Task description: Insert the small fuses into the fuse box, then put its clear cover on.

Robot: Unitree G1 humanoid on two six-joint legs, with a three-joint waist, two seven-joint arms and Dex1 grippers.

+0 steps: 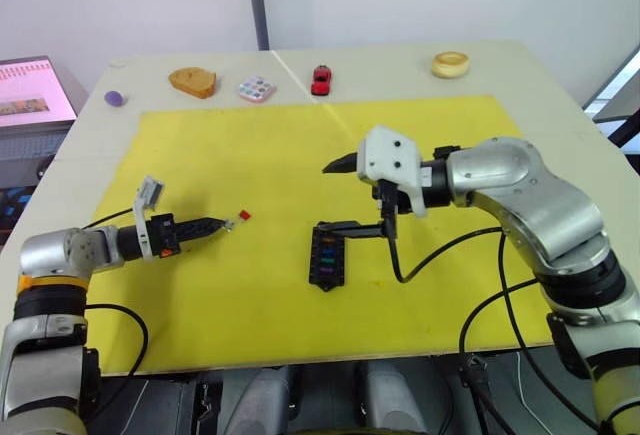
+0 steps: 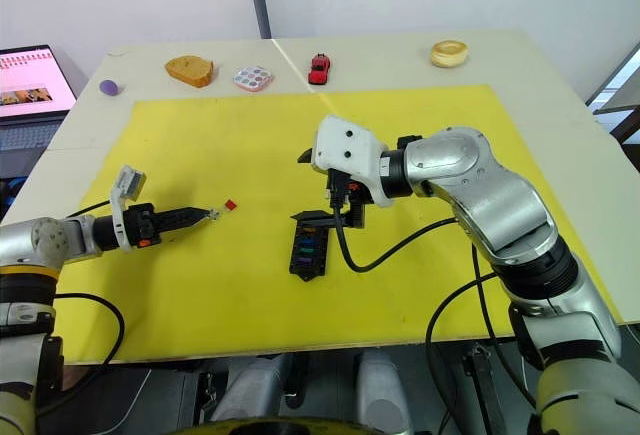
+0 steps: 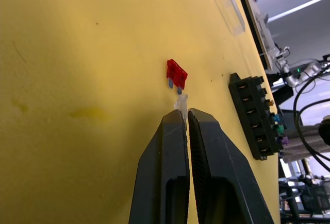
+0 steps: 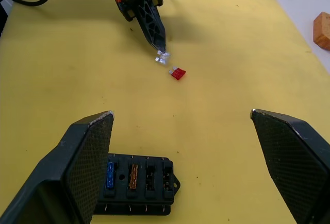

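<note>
The black fuse box (image 1: 325, 253) lies mid-mat on the yellow mat (image 1: 300, 145), with several coloured small fuses in its slots. My left gripper (image 1: 226, 223) is shut on a tiny pale fuse (image 3: 181, 102), held just above the mat. A red fuse (image 1: 245, 215) lies loose on the mat right beyond those fingertips. My right gripper (image 4: 180, 113) hovers open and wide over the far end of the fuse box (image 4: 136, 183), holding nothing. The clear cover (image 3: 227, 5) lies flat on the mat beyond the red fuse (image 3: 176, 72).
Along the table's far edge sit a purple blob (image 1: 115, 98), a bread-like piece (image 1: 192, 81), a pastel tile (image 1: 257, 88), a red toy car (image 1: 321, 79) and a yellow ring (image 1: 451, 63). A laptop screen (image 1: 30, 85) stands at the far left. Cables hang near the right arm.
</note>
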